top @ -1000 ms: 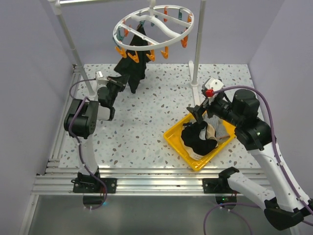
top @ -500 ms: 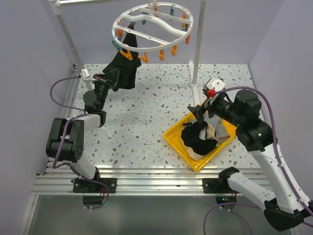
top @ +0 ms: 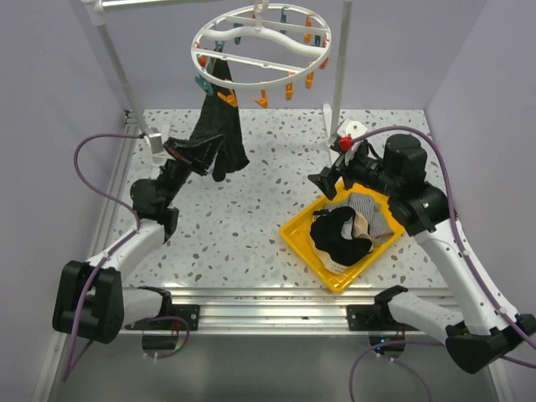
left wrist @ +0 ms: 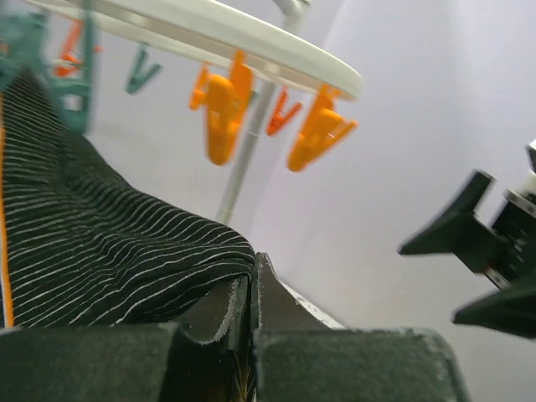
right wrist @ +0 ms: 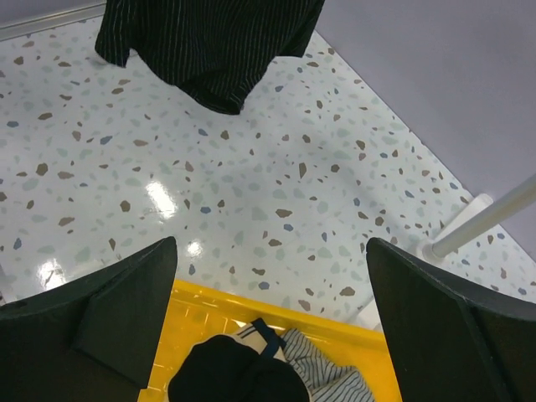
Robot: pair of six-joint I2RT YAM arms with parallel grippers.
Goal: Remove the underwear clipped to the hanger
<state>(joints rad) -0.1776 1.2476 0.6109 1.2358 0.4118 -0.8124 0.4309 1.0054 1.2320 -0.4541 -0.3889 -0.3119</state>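
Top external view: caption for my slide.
Left gripper holds black underwear hanging from hanger; right gripper open by yellow bin.

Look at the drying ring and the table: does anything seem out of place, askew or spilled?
Only one thing: the black striped underwear, clipped to the hanger, is drawn sideways, because the left gripper pinches its lower edge in shut jaws. Nothing is spilled; the other garments lie in the yellow bin.
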